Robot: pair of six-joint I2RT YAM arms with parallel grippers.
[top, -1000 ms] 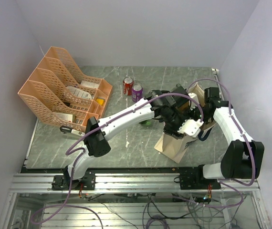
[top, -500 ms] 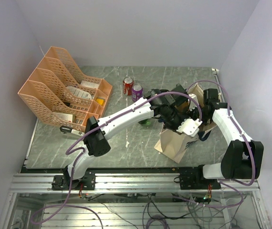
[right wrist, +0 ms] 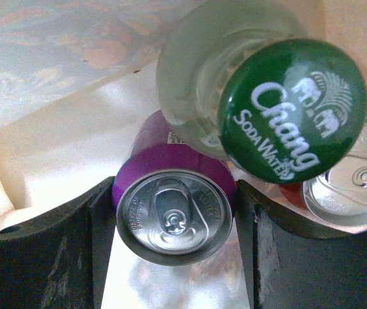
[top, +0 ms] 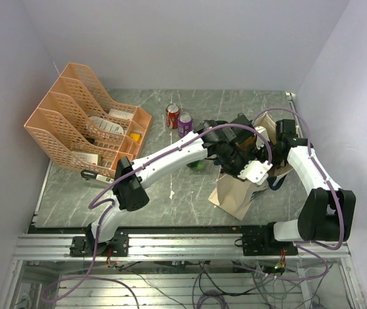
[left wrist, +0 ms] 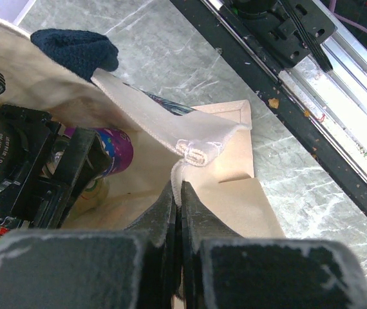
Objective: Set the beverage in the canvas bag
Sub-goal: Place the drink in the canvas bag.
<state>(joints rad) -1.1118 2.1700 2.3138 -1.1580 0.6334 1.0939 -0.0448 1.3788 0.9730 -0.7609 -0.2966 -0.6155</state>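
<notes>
Since a second ago, your left gripper [left wrist: 178,193] has gone from parted to clenched: its jaws now pinch the cream rim of the canvas bag [top: 235,199], with the navy handle [left wrist: 74,48] hanging at 11 o'clock from them.

The bag stands at 4 o'clock on the table [top: 190,199], near the front rail [left wrist: 312,84]. Open tabletop lies at 9 o'clock from the bag. The orange file trays [top: 80,129] sit well apart at 10 o'clock, and a red can [top: 172,116] and a second purple can [top: 185,123] at 12.

Your right gripper [right wrist: 172,193] is inside the bag, its jaws against both sides of the purple can [right wrist: 170,219], grasping it. It is crowded there: a green-capped bottle [right wrist: 293,109] leans in at 1 o'clock, and a silver can top [right wrist: 348,193] lies at 3 o'clock.
</notes>
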